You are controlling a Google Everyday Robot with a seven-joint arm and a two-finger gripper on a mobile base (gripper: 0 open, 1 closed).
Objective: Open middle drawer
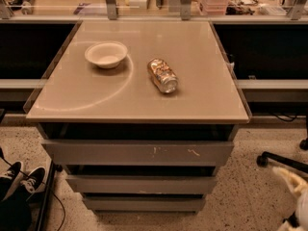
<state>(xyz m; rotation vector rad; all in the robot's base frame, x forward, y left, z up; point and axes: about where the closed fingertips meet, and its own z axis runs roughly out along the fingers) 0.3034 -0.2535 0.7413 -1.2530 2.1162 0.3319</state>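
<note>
The grey cabinet has three handleless fronts under a beige top (86, 100). The middle drawer (142, 184) is the plain grey front between the taller scratched top front (137, 153) and the narrow bottom front (144, 204). It sits in line with the other fronts, with a dark gap above it. Only a cream-white part of my gripper (294, 189) shows at the bottom right corner, low over the floor. It is well to the right of the cabinet and touches nothing.
A white bowl (106, 54) and a can lying on its side (162, 75) are on the cabinet top. A person's black shoes (19, 176) and a cable are at the lower left. A chair base with a wheel (279, 160) is on the right floor.
</note>
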